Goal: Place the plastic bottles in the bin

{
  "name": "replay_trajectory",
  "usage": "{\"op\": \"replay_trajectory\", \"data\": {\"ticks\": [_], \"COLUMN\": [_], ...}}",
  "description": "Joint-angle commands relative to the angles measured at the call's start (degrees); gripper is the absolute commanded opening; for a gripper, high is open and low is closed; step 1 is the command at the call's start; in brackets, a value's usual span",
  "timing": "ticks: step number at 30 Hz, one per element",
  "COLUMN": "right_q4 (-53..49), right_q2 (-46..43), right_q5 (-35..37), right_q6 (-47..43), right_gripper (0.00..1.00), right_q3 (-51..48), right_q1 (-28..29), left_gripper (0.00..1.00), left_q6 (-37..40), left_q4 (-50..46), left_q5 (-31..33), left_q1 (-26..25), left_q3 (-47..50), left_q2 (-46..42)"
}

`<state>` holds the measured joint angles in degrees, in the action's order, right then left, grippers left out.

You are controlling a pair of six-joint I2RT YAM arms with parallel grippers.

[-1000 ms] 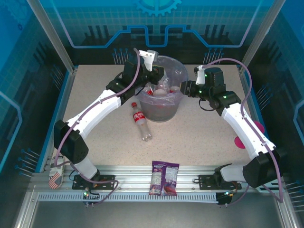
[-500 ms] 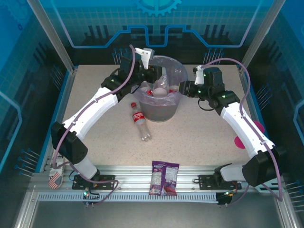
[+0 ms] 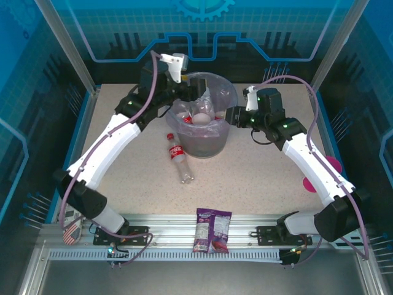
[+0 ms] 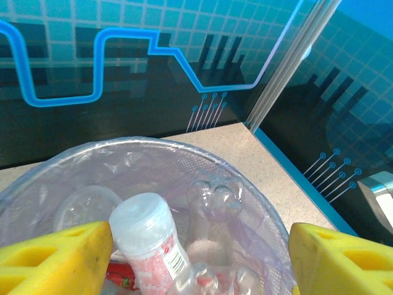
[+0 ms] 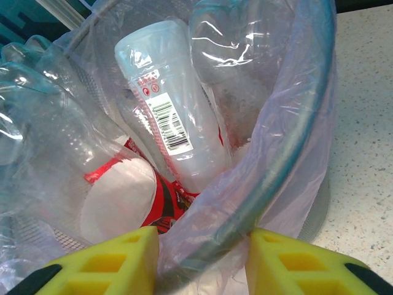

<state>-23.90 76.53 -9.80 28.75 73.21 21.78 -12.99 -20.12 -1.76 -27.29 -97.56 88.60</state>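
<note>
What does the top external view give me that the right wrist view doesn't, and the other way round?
Top external adds: a red-labelled bottle lying on the table beside the bin, on its left, and a purple snack packet at the near edge.
Right wrist adds: the right end effector up close, one pad either side of the bin's rim and liner, and a barcode on a clear bottle.
Both: the lined bin holding several bottles.
</note>
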Motion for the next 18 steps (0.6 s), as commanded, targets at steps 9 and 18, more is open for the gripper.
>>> {"op": "replay_trajectory", "data": {"ticks": [9, 18], "right_q4": [0.71, 0.92], "right_q2": [-1.49, -0.59], "right_q5": [0.80, 0.88], "right_q6": [0.18, -0.45], "right_gripper": [0.48, 0.73], "right_q3": [0.50, 1.23], "right_q1": [2.01, 2.04], "left_gripper": [0.78, 0.92], "left_q6": [-12.84, -28.80], "left_q4": [-6.17, 2.39], "left_q5": [4.00, -3.26], "left_q1": [14.85, 16.28], "left_q3": [23.77, 46.96], "left_q2": [-20.00, -19.31]}}
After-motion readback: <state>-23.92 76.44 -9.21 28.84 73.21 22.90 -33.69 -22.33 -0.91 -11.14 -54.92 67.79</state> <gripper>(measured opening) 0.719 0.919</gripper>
